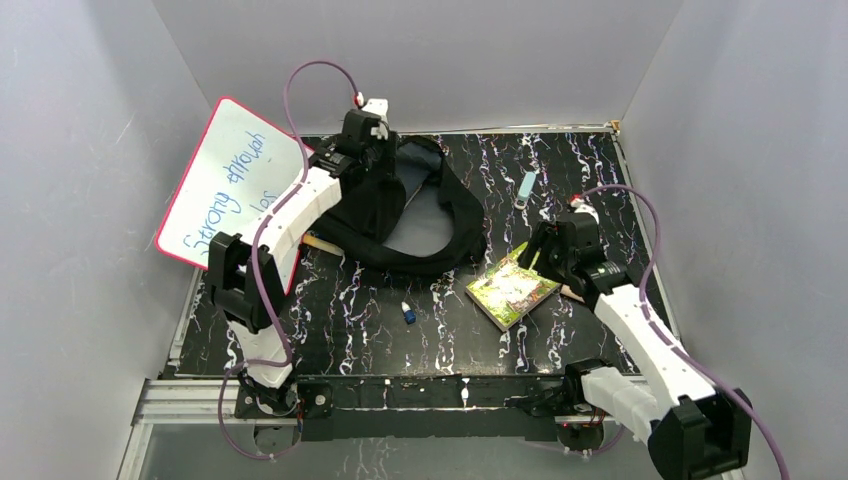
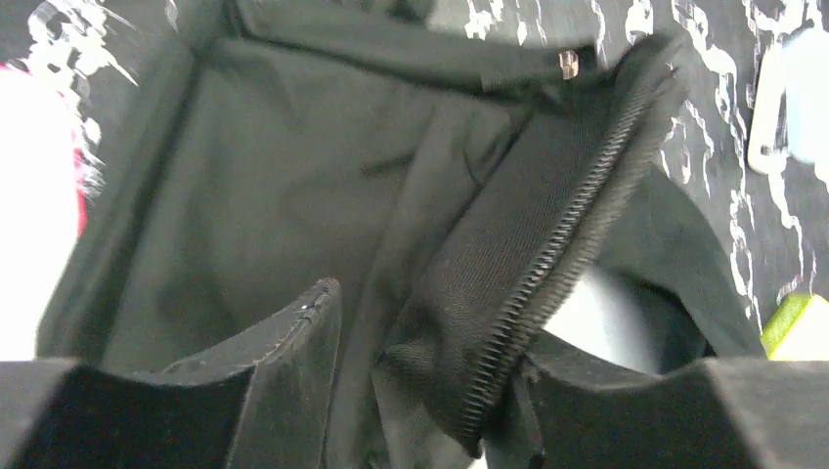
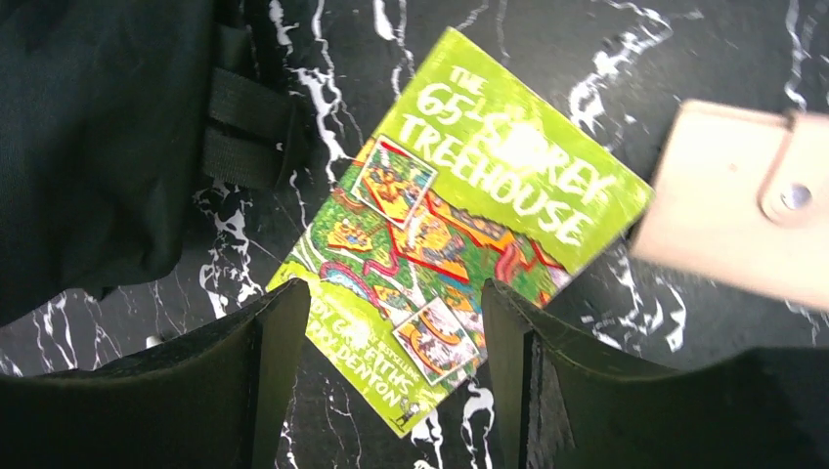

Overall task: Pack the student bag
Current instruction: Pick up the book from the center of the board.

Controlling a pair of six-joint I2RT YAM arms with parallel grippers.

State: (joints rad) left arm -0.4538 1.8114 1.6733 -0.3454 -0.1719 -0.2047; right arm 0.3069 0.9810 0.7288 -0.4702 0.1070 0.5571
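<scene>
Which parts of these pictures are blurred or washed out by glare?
Top external view: even light, the whiteboard writing readable. Left wrist view: the zipper of the student bag is sharp, the whiteboard at the left edge overexposed. Right wrist view: glare smears the Treehouse book title; the tan snap wallet is out of focus.

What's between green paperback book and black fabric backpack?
Just bare black marbled tabletop between the green paperback book and the black fabric backpack; the right wrist view shows it.

Top view looks down from behind, wrist views close above bag (image 2: 293, 195), book (image 3: 469, 195)
</scene>
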